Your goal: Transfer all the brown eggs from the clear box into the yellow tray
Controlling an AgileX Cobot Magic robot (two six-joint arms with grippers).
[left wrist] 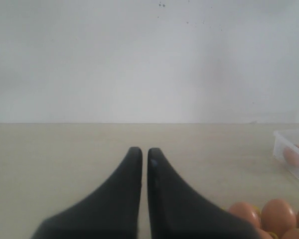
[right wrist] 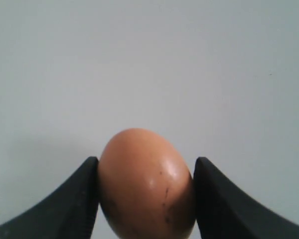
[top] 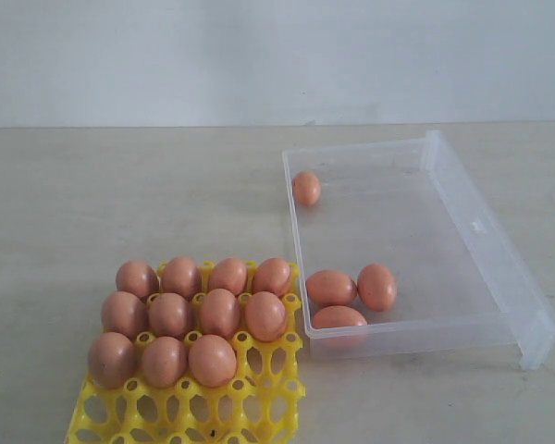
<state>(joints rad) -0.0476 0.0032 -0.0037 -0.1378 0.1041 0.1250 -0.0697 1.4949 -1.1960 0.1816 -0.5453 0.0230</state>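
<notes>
The yellow tray [top: 259,407] sits at the front left of the exterior view with several brown eggs [top: 220,313] in its back three rows. The clear box [top: 486,268] lies to its right. One egg [top: 306,188] rests at the box's far left corner and three [top: 331,287] cluster at its near left. Neither arm shows in the exterior view. In the right wrist view my right gripper [right wrist: 145,172] is shut on a brown egg [right wrist: 147,181], held up against the pale wall. My left gripper [left wrist: 145,152] is shut and empty above the table, with tray eggs [left wrist: 276,214] beside it.
The box's clear flap [top: 499,250] lies open along its right side. The tray's front rows of cups [top: 194,412] hold nothing. A pale wall stands behind the beige table [top: 120,194].
</notes>
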